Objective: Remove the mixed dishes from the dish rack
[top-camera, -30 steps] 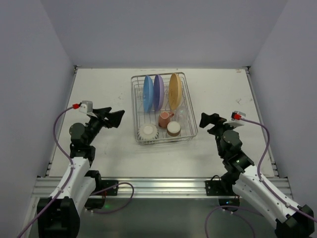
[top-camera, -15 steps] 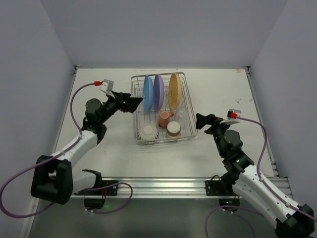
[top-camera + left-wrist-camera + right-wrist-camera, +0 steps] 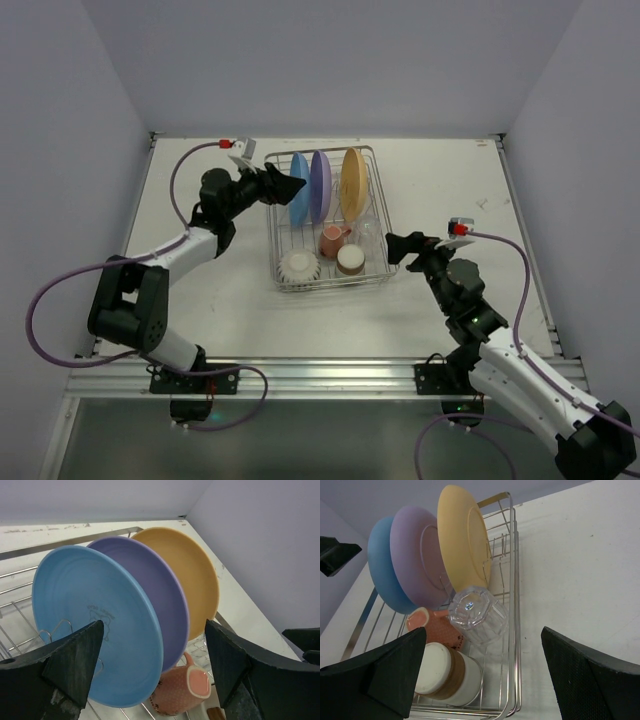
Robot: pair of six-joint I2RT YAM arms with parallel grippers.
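Observation:
The dish rack stands mid-table. Upright in its back slots are a blue plate, a purple plate and a yellow-orange plate. In front lie a pink mug, a clear glass, a brown-and-cream cup and a white ribbed bowl. My left gripper is open at the rack's left side, its jaws at the blue plate, short of the purple plate. My right gripper is open by the rack's right rim, facing the glass and cup.
Bare white table surrounds the rack on all sides, with grey walls at the left, right and back. The rack's wire rim lies between my right fingers and the glass. The aluminium base rail runs along the near edge.
My left arm swung from the table's left side up and rightwards to the blue plate at the rack. My right gripper edged left toward the rack's rim. The dishes have not moved.

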